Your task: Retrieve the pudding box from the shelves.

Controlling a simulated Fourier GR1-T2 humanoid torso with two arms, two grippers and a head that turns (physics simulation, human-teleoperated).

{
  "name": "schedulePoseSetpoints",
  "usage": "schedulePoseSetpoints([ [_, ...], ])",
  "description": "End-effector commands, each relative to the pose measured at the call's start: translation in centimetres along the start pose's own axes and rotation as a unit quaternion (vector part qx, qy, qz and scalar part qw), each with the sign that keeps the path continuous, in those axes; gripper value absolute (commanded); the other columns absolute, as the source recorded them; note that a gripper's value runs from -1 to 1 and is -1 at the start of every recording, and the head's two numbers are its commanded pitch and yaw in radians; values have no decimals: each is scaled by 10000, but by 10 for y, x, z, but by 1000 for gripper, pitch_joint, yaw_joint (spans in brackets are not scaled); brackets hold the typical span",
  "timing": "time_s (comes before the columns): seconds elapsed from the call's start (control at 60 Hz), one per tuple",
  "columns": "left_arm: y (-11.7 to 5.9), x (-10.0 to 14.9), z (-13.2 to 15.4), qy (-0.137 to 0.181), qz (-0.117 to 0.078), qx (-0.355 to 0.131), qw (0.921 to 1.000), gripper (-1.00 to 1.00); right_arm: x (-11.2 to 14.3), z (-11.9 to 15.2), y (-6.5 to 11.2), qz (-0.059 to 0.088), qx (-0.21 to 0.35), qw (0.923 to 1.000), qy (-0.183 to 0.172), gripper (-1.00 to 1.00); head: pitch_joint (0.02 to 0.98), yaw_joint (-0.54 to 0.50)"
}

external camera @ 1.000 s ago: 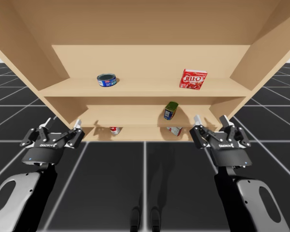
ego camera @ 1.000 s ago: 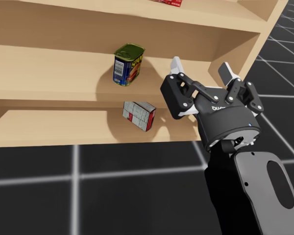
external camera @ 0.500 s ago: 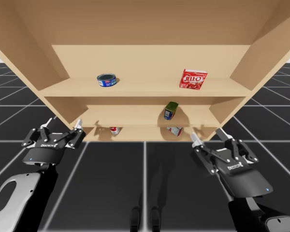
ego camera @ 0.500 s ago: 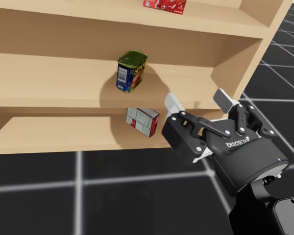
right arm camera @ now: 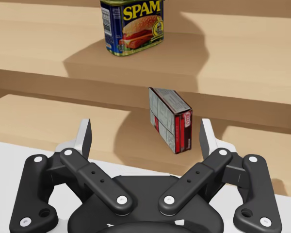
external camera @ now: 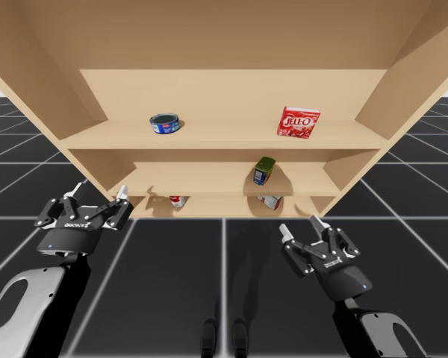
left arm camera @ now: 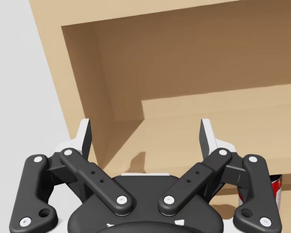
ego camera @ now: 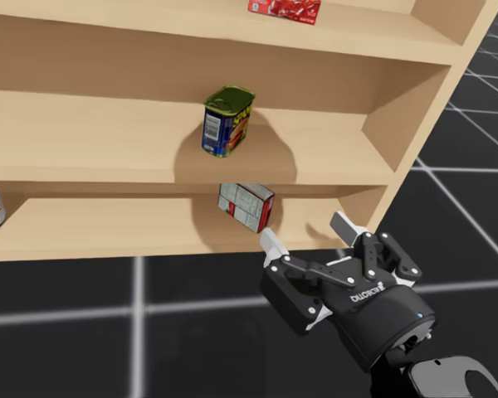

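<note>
The retrieval is at its opening stage, as I judge it: nothing is gripped yet and the pudding box (right arm camera: 172, 120) sits on the lowest board of the shelves (external camera: 209, 138), tilted on an edge, directly below the tall tin (ego camera: 227, 122) that stands on the middle board. I take this small grey-and-red box to be the one wanted and not the red box (external camera: 298, 121) on the top board, though that is a guess from its look. My right gripper (ego camera: 307, 235) hangs in front of the lowest board, a little below its front edge and apart from the box, with its fingers spread wide and nothing between them. In the right wrist view the box lies ahead of the gripper, in line with the gap between the fingers but nearer one of them, so the aim looks roughly set. My left gripper (external camera: 98, 192) hovers near the other end of the shelves, its fingers also spread and bare, facing the side wall with a red can (external camera: 178, 201) off to one side on the lowest board. A round blue can (external camera: 165, 123) sits on the top board, well apart from all this. What is left is nearly everything: reach in, close on the box, and draw it out past the board's edge.
</note>
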Motion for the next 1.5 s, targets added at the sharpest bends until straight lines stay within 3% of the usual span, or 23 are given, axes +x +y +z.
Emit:
schedulePoseSetpoints([
  [0.017,0,0,0,1,-18,9,10000,-1000,-20,-24,-6,148,-166,9997,-71,-1000,730,-266],
  [0.1,0,0,0,6,-20,23,10000,-1000,-26,-37,-7,99,-113,9999,32,-1000,733,-264],
  [0.233,0,0,0,20,-20,15,10000,-1000,-34,-58,-8,192,-85,9997,140,-1000,738,-264],
  [0.333,0,0,0,15,-16,22,10000,-1000,-39,-72,-10,305,-133,9993,161,-1000,744,-261],
  [0.4,1,0,1,13,-15,24,10000,-1000,-43,-80,-14,489,-184,9985,140,-1000,747,-255],
  [0.45,1,0,0,10,-17,23,10000,-1000,-45,-84,-14,461,-171,9986,203,-1000,748,-252],
  [0.5,0,0,0,12,-25,23,10000,-1000,-47,-91,-16,546,-214,9980,250,-1000,749,-251],
  [0.567,0,0,0,17,-29,27,10000,-1000,-50,-100,-18,501,-205,9980,320,-1000,751,-250],
  [0.717,1,0,0,22,-25,36,10000,-1000,-56,-116,-23,587,-299,9971,375,-1000,756,-246],
  [0.867,0,0,0,20,-24,24,10000,-1000,-62,-129,-24,513,-272,9972,473,-1000,761,-244],
  [0.917,0,0,0,20,-23,27,10000,-1000,-65,-133,-23,650,-303,9963,464,-1000,761,-243],
  [0.967,0,0,0,19,-23,29,10000,-1000,-66,-136,-21,548,-277,9967,530,-1000,761,-241],
  [1.333,0,1,0,13,-25,26,10000,-1000,-72,-142,-15,746,-209,9948,666,-1000,754,-241],
  [1.367,0,0,0,14,-27,26,10000,-1000,-73,-142,-16,748,-228,9947,672,-910,753,-241],
  [1.383,0,0,0,14,-27,25,10000,-1000,-74,-143,-16,803,-276,9943,639,-763,754,-241],
  [1.4,0,0,0,14,-28,24,10000,-1000,-75,-144,-17,849,-393,9937,620,-75,755,-242],
  [1.433,0,0,0,13,-27,23,10000,-1000,-75,-144,-18,795,-434,9936,680,414,755,-242],
  [1.45,0,0,0,13,-28,23,10000,-1000,-76,-144,-19,795,-458,9934,691,909,755,-243],
  [1.5,0,0,0,11,-28,21,10000,-1000,-77,-144,-21,849,-518,9929,657,1000,755,-244],
])
